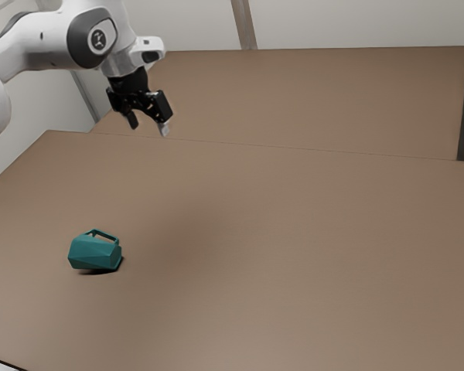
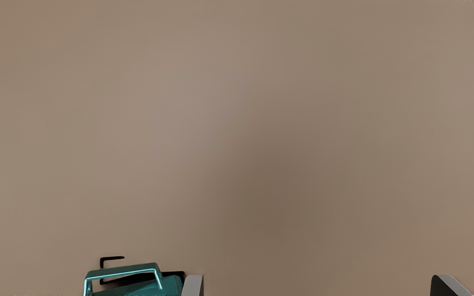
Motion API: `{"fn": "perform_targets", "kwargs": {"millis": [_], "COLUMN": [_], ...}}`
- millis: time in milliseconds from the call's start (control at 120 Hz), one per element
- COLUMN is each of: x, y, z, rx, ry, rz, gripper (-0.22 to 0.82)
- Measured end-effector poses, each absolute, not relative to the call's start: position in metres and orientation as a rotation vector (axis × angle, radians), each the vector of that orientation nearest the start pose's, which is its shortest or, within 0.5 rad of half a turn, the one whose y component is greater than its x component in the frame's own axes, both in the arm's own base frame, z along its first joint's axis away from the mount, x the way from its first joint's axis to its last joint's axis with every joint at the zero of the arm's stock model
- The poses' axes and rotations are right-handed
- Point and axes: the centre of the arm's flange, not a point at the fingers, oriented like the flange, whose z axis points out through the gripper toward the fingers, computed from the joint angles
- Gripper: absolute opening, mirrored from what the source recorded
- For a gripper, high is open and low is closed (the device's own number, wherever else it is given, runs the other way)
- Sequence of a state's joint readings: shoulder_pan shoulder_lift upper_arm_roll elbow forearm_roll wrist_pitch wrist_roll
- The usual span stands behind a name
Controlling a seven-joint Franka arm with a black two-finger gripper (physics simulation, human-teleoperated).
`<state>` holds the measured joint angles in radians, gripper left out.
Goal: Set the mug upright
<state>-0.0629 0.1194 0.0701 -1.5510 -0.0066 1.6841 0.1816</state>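
Here's the black two-finger gripper [image 1: 149, 127], up above the brown, flat-topped desk [image 1: 294, 255], its fingers spread wide with nothing held between them! And down there, well apart from it, the teal, faceted mug [image 1: 94, 253] is lying on its side on the desk, angular handle uppermost. Over to the wrist view: that handle [image 2: 122, 270] appears just beside one fingertip, outside the gap between the two.
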Motion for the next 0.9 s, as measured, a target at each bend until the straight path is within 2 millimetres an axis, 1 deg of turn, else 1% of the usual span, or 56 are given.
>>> {"fn": "perform_targets", "kwargs": {"millis": [100,167,300,358,433,467,550,608,650,750,833,900], "x": [0.599,0.596,0.589,0.573,0.546,0.532,0.493,0.472,0.461,0.434,0.416,0.403], "y": [0.013,0.023,0.051,0.060,0.071,0.077,0.110,0.133,0.145,0.165,0.184,0.194], "z": [0.576,0.581,0.585,0.583,0.581,0.577,0.561,0.552,0.544,0.528,0.522,0.511], "rx": [-3.133,-3.135,-3.161,-3.178,-3.197,-3.209,-3.233,-3.254,-3.273,-3.310,-3.312,-3.323], "ry": [0.238,0.209,0.117,0.089,0.054,0.028,-0.092,-0.185,-0.241,-0.326,-0.350,-0.345], "rz": [-0.035,-0.055,-0.078,-0.083,-0.110,-0.123,-0.176,-0.238,-0.285,-0.413,-0.511,-0.569], "gripper": [0.60,0.60,0.60,0.60,0.60,0.60,0.60,0.60,0.60,0.60,0.60,0.60]}}
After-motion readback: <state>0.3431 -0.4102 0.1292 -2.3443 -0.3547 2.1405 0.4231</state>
